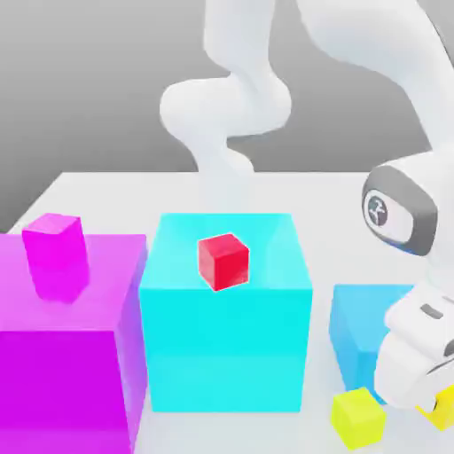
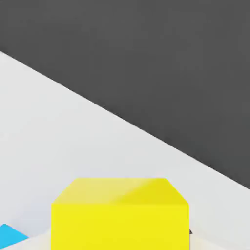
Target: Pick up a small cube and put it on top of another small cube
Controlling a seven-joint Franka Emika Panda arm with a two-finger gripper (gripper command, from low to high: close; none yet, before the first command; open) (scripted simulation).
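Gripping a yellow cube (image 2: 119, 215), the end effector (image 1: 434, 403) is clenched; stacking it onto the other yellow cube (image 1: 359, 417) remains.

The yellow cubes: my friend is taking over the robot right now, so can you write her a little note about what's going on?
Gripper: shut on a yellow cube, low at the exterior view's right, in front of the blue block.
Other yellow cube: sitting on the table, just to the exterior view's left of the gripper.
Done: one cube grabbed.
Left: carry the grabbed cube over, set it on top of the other yellow cube, and let go.
Also around: a red cube on the big cyan block, a small magenta cube on the big magenta block.
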